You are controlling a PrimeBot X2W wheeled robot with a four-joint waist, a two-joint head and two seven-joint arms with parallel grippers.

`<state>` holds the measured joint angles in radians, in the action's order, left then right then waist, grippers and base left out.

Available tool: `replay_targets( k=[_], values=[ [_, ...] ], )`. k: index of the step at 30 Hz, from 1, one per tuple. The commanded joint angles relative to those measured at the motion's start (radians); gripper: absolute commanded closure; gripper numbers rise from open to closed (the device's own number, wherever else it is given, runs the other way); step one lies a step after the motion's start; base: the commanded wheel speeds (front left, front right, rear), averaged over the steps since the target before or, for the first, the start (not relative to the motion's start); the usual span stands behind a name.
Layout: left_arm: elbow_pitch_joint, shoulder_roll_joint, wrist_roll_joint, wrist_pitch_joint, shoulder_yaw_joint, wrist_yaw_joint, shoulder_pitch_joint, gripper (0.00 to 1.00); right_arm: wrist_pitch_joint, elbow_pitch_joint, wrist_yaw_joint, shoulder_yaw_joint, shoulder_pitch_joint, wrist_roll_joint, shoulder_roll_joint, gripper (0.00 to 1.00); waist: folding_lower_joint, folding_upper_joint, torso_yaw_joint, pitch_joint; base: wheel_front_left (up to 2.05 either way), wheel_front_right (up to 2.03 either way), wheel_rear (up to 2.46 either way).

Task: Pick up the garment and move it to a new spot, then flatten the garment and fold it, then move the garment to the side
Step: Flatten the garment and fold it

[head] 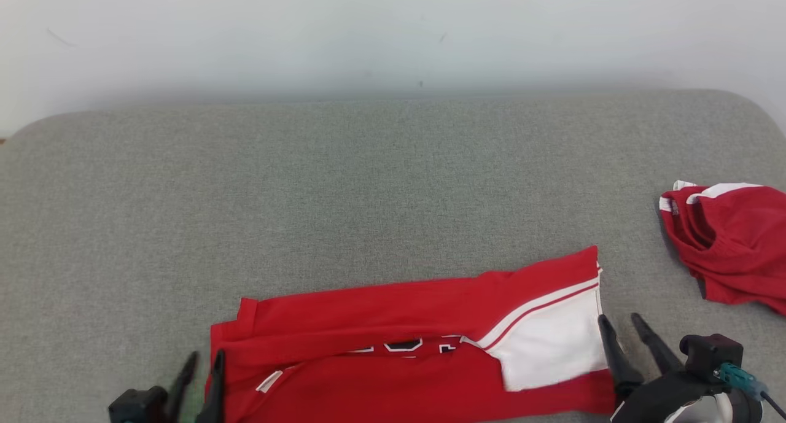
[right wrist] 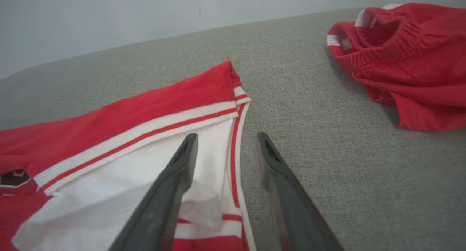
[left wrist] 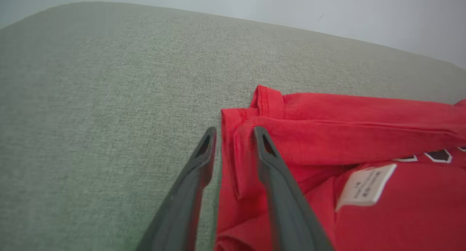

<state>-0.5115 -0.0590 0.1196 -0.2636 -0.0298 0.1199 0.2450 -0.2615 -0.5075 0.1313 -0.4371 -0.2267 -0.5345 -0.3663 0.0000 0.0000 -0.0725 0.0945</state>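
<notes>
Plainly the garment [head: 399, 343] lies folded on the grey cushion [head: 368, 196], long axis left to right: left gripper [head: 206, 355] at its left end, right gripper [head: 619, 317] at its right (both parted, gripping nothing).

Two red garments: a folded garment [head: 399, 315] and, well right of it, a crumpled garment [head: 734, 251]. Flanking the folded garment are a left end effector [head: 206, 354] and a right end effector [head: 619, 317]. One grey surface [head: 368, 183].

Red garment [head: 381, 312], folded into long band (white panel at right), lying flat
</notes>
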Motion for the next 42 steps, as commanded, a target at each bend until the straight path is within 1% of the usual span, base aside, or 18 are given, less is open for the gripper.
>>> replay_targets(
  k=[1,3,7,12,18,26,30,35,36,38,39,41,42],
  values=[
    [0.005,-0.004,-0.009,-0.001,-0.010,-0.006,-0.018,0.00,-0.004,0.002,-0.001,0.004,0.013,0.008,0.002,0.00,0.0000,0.0000,0.003,-0.006,0.00,0.00,0.00],
    [0.028,0.000,-0.017,-0.001,-0.033,-0.029,-0.039,0.00,-0.004,0.015,-0.002,0.029,0.017,0.027,0.003,0.00,0.0000,0.0000,0.004,-0.011,0.00,0.00,0.00],
    [0.066,0.003,-0.022,-0.001,-0.058,-0.053,-0.084,0.00,-0.004,0.031,-0.001,0.064,0.032,0.061,0.021,0.00,0.0000,0.0000,0.010,-0.024,0.00,0.00,0.00],
    [0.098,0.006,-0.027,-0.001,-0.067,-0.062,-0.119,0.00,-0.004,0.027,-0.001,0.077,0.034,0.089,0.038,0.00,0.0000,0.0000,0.019,-0.040,0.00,0.00,0.00],
    [0.132,0.008,-0.022,-0.001,-0.054,-0.074,-0.147,0.00,-0.003,-0.015,-0.001,0.109,0.030,0.118,0.067,0.00,0.0000,0.0000,0.029,-0.054,0.00,0.00,0.00],
    [0.170,0.008,-0.020,-0.001,-0.034,-0.080,-0.128,0.00,-0.003,-0.082,-0.001,0.174,-0.012,0.162,0.087,0.00,0.0000,0.0000,0.055,-0.016,0.00,0.00,0.00],
    [0.177,0.008,-0.015,-0.001,-0.020,-0.083,-0.120,0.00,-0.003,-0.144,-0.001,0.192,-0.040,0.167,0.100,0.00,0.0000,0.0000,0.079,0.006,0.00,0.00,0.00],
    [0.180,0.008,-0.013,-0.001,-0.017,-0.085,-0.109,0.00,-0.003,-0.236,-0.001,0.183,-0.072,0.145,0.111,0.00,0.0000,0.0000,0.104,0.020,0.00,0.00,0.00],
    [0.174,0.008,-0.014,-0.001,-0.019,-0.080,-0.106,0.00,0.000,-0.285,-0.001,0.171,-0.081,0.137,0.118,0.00,0.0000,0.0000,0.111,0.022,0.00,0.00,0.00],
    [0.176,0.008,-0.019,-0.001,-0.022,-0.076,-0.105,0.00,0.006,-0.333,-0.001,0.158,-0.087,0.124,0.128,0.00,0.0000,0.0000,0.116,0.023,0.00,0.00,0.00],
    [0.176,0.008,-0.019,-0.001,-0.022,-0.076,-0.105,0.00,0.006,-0.333,-0.001,0.158,-0.087,0.124,0.128,0.00,0.0000,0.0000,0.116,0.023,0.00,0.00,0.00],
    [0.180,0.008,-0.024,-0.001,-0.027,-0.072,-0.104,0.00,0.010,-0.389,-0.001,0.119,-0.090,0.092,0.145,0.00,0.0000,0.0000,0.120,0.024,0.00,0.00,0.00],
    [0.180,0.008,-0.024,-0.001,-0.027,-0.072,-0.104,0.00,0.010,-0.389,-0.001,0.119,-0.090,0.092,0.145,0.00,0.0000,0.0000,0.120,0.024,0.00,0.00,0.00]
  ],
)
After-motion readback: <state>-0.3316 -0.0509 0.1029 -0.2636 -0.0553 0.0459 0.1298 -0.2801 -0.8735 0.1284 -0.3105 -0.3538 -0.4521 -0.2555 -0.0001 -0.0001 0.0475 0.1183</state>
